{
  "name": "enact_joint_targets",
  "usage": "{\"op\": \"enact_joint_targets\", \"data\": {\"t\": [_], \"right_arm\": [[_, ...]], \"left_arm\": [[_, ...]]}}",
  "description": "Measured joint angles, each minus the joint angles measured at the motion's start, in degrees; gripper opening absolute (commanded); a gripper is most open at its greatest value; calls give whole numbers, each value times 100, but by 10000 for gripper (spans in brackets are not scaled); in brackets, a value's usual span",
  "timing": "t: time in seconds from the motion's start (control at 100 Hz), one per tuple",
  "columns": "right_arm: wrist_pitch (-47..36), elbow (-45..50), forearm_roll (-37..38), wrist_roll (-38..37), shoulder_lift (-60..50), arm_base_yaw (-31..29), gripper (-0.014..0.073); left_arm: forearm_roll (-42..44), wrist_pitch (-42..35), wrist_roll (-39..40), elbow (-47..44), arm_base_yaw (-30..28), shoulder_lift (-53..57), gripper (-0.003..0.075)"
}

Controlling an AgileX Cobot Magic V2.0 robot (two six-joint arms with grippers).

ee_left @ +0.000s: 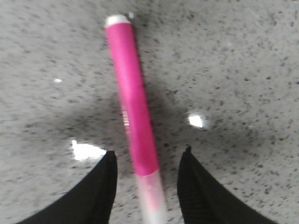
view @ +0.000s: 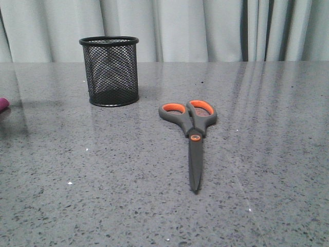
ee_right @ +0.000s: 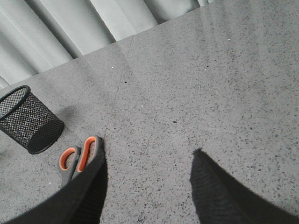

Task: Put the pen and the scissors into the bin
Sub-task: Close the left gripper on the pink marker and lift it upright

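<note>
The pink pen lies on the grey table; only its end shows at the far left edge of the front view. My left gripper is open, its black fingers either side of the pen's pale end, not touching it. The scissors lie shut in the middle of the table, handles toward the back; their handles show beside my right gripper's finger. My right gripper is open and empty above bare table. The black mesh bin stands upright at the back left, and also shows in the right wrist view.
Pale curtains hang behind the table's far edge. The grey speckled tabletop stretches to the right of the scissors. Neither arm shows in the front view.
</note>
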State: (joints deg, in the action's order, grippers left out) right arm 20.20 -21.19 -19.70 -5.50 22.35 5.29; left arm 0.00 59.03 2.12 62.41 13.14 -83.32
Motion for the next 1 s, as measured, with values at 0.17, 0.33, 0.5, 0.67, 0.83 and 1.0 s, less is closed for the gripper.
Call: {"op": "enact_joint_targets", "data": {"t": [0.17,0.33,0.5,0.67,0.83,1.0], "right_arm": [[0,0,-8,0,0,0,360],[0,0,-88,0,0,0,360],[0,0,-161,0,0,0,360],[0,0,-184,0,0,0,360],[9,0,-184,0,0,0,360],[141,0,-184,0,0,0,360]], "left_arm": [[-180,0,-33,0,0,-299,283],[-180,-121,-46,0,0,-436,282],[-168,-158,-57,85,0,-603,279],[-125,-191,-81,148,0,-731,144],[-100,-213,-212,170,0,-780,-20],[-127,-351,-252,170,0,-708,-21]]}}
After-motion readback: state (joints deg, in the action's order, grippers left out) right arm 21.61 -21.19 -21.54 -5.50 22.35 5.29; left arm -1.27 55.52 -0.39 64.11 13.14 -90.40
